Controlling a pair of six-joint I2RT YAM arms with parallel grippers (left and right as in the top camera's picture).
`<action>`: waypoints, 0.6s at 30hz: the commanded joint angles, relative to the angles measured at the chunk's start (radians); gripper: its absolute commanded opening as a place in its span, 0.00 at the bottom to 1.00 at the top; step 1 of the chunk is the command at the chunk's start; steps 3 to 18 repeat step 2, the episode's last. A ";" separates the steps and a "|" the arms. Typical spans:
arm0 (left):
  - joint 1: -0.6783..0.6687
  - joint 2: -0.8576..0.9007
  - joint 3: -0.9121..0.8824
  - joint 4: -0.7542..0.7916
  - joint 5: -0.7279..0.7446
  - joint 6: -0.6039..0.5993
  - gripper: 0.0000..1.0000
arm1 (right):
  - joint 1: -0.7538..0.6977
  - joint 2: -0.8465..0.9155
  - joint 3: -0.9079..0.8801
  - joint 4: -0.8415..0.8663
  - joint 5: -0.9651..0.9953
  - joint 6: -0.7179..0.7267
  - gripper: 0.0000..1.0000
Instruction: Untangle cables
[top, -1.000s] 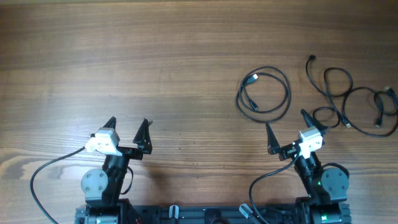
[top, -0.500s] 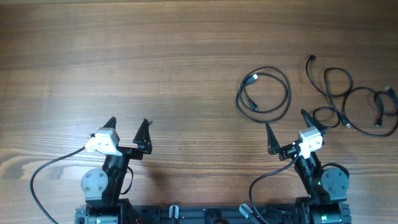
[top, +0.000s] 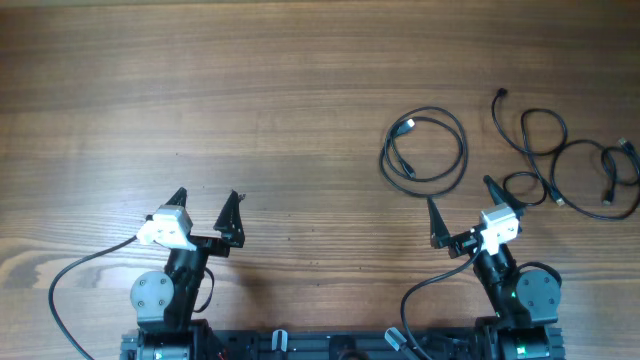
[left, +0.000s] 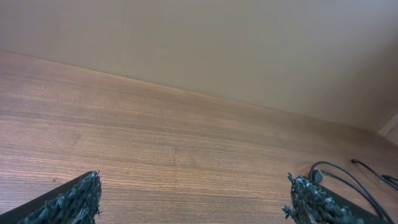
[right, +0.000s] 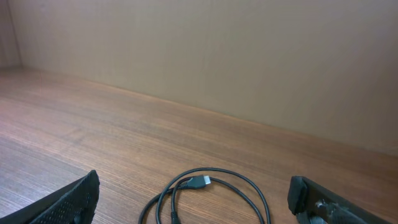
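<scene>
One thin black cable (top: 425, 146) lies in a round coil on its own, its silver-tipped plug inside the loop; it also shows in the right wrist view (right: 211, 190). Further right, other black cables (top: 570, 165) lie looped over one another near the table's right edge. My right gripper (top: 461, 211) is open and empty just below the coil. My left gripper (top: 206, 211) is open and empty at the near left, far from the cables. In the left wrist view (left: 193, 199) only a bit of cable (left: 348, 177) shows at the right.
The wooden table (top: 250, 90) stretches bare to the left and back. A plain wall (right: 249, 56) rises behind the far edge. Thicker black arm wires (top: 70, 280) curl near both bases at the front.
</scene>
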 joint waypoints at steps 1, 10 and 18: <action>0.006 -0.008 0.000 -0.010 -0.014 0.003 1.00 | 0.002 -0.004 -0.001 0.003 -0.002 -0.012 1.00; 0.006 -0.008 0.000 -0.010 -0.014 0.003 1.00 | 0.002 -0.004 -0.001 0.003 -0.002 -0.013 1.00; 0.006 -0.008 0.000 -0.010 -0.014 0.003 1.00 | 0.002 -0.004 -0.001 0.003 -0.002 -0.013 1.00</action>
